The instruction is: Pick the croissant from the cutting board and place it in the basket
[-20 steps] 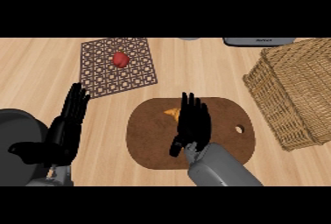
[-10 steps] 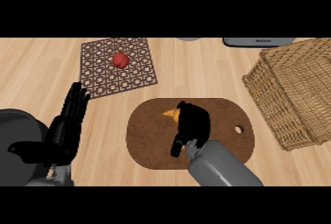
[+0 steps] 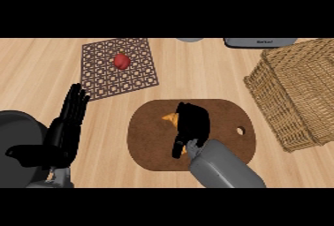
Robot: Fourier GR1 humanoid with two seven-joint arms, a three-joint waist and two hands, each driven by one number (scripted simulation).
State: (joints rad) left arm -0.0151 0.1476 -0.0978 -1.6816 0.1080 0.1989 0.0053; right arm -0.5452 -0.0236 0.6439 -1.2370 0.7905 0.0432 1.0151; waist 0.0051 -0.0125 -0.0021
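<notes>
On the counter lies a dark brown oval cutting board (image 3: 150,141) with a small hole near its right end. My right hand (image 3: 191,123) is over the board's middle, fingers curled down round the golden croissant (image 3: 170,117), of which only a small tip shows at the hand's left. The woven wicker basket (image 3: 297,95) stands at the right, apart from the board. At the left my left hand (image 3: 68,121) rests open, fingers straight and pointing up, touching nothing.
A brown lattice trivet (image 3: 134,62) lies at the back left with a small red fruit (image 3: 120,61) on it. A grey appliance edge (image 3: 257,42) shows at the top right. Bare wooden counter lies between board and trivet.
My right hand has gone from straight fingers above the croissant to fingers curled down over it. The left hand has not moved.
</notes>
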